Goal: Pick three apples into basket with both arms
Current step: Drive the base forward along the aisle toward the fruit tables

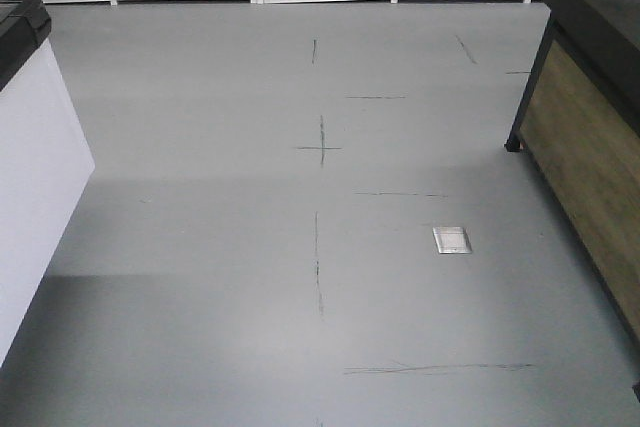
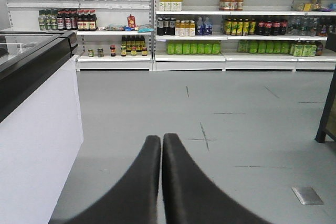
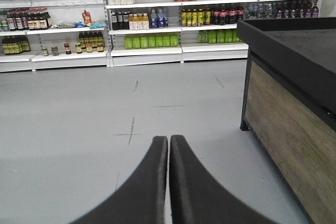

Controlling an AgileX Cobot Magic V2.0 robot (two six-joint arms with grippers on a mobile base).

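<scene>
Plainly, neither the apples nor the basket shows in any of the three views, so which way they lie from either claw, and which arm is nearer to them, cannot be told. No apple has been picked yet by the look of it, and the task seems to be at its very start.

The left claw (image 2: pixel 161 139) has its two dark fingers pressed together along their length, with nothing between them. The right claw (image 3: pixel 168 139) is closed the same way and is also bare. Both point level and forward over the grey floor (image 1: pixel 230 247).

Ahead of the left claw and off to its left stands a white cabinet (image 2: pixel 37 129) with a black top. Ahead of the right claw and to its right stands a wooden-sided stand (image 3: pixel 286 129) with a black tray-like surface; what lies on it cannot be seen from this angle. A fair guess is that the fruit sits on one of these two, so the base or arms would have to turn before any reach.

Just beyond each claw's tips the floor bears a thin cross mark (image 2: pixel 203 139), and a small metal plate (image 2: pixel 307 195) lies to the right of the left claw. Far ahead, shelves (image 2: pixel 210 24) of bottles and jars line the back wall.
</scene>
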